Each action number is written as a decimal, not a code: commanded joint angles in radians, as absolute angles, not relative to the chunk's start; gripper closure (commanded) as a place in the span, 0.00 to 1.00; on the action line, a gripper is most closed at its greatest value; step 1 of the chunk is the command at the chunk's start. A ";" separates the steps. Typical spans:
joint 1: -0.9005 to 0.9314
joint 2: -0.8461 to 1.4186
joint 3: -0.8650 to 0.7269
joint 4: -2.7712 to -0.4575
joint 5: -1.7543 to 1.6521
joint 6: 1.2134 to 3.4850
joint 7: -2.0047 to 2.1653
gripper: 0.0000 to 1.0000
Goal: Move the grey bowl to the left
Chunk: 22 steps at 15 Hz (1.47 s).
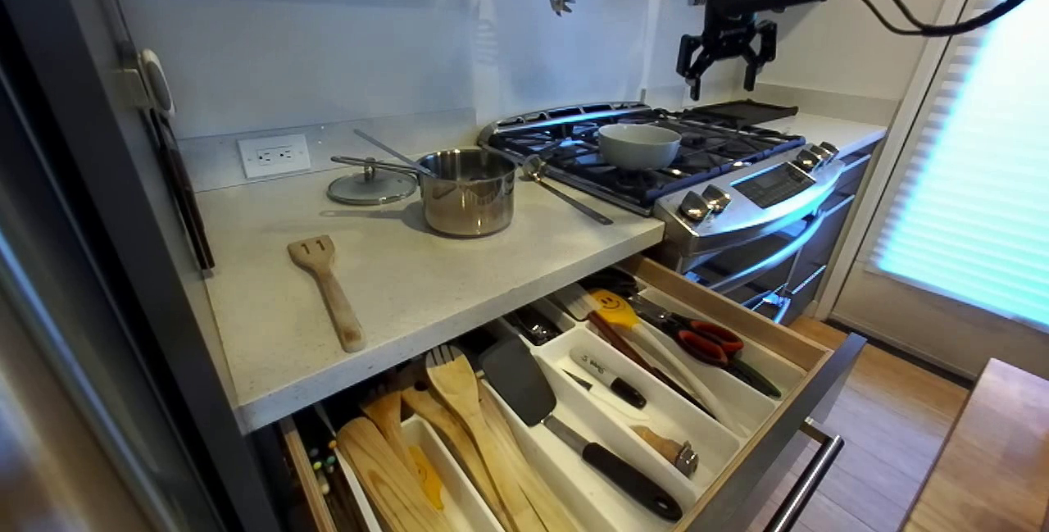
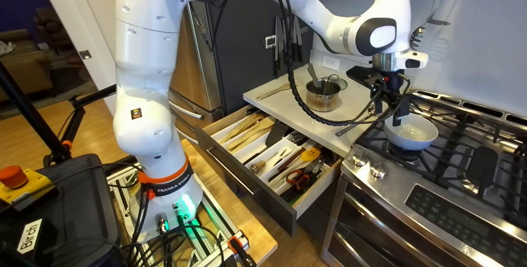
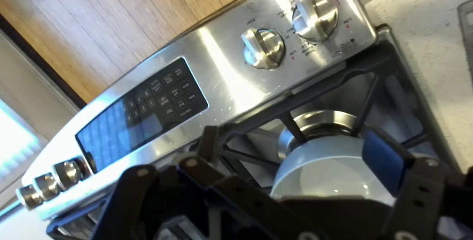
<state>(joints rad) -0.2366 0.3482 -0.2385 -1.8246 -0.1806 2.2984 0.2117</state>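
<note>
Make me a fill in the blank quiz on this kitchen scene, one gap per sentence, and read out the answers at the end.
The grey bowl rests on the ____, not on the counter.
The gripper is not shut but ____.
The scissors lie in the pulled-out ____.
The slotted spatula lying on the counter is made of ____.

Missing words: stove; open; drawer; wood.

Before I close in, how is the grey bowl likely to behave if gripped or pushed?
The grey bowl has an even, round shape, so it is probably stiff. Highlights inside it suggest a glossy wall that may slip. It sits on the open bars of the stove grate, so a push might make it catch or tip.
</note>
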 commanded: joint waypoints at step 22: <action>-0.310 0.700 -0.246 -1.452 0.356 2.321 0.797 0.00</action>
<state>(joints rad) -0.2948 0.6703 -0.2487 -1.4763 0.2965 2.2748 0.7099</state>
